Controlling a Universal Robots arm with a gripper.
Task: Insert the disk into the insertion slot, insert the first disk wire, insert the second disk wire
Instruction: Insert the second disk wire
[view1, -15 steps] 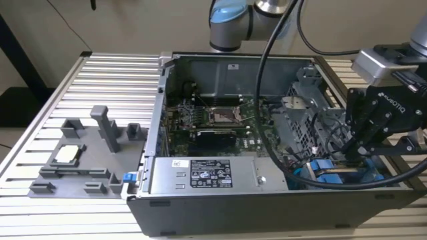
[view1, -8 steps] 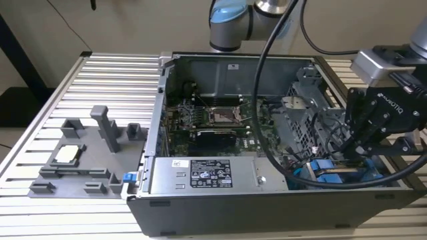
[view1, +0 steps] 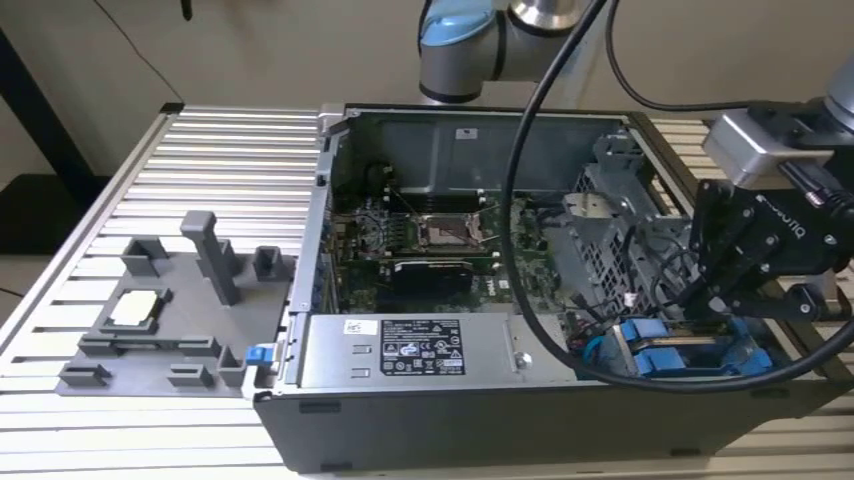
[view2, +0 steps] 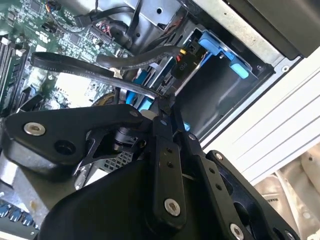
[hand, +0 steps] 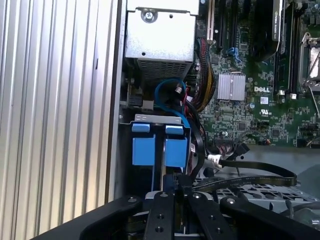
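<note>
The disk's bright blue frame (view1: 667, 352) sits in the insertion slot (view1: 747, 375) at the front corner of the open computer case, on the exterior view's right. Its two blue end tabs (hand: 160, 150) face upward. My gripper (view1: 707, 315) hangs straight over them, inside the case. In both wrist views the black fingers (hand: 162, 215) come together at their tips (view2: 162, 102), shut on the connector end of a flat black disk wire (hand: 260, 169) that loops away over the drive cage. The wire (view2: 75, 65) also trails toward the motherboard. The connector itself is mostly hidden by the fingers.
A perforated metal drive cage (hand: 160, 45) stands just behind the blue tabs, with a blue cable loop (hand: 167, 90) and wire bundles beside it. The silver power-supply box (view1: 414, 350) and motherboard (view1: 427, 240) fill the case. A grey fixture tray (view1: 147, 320) lies on the slatted table.
</note>
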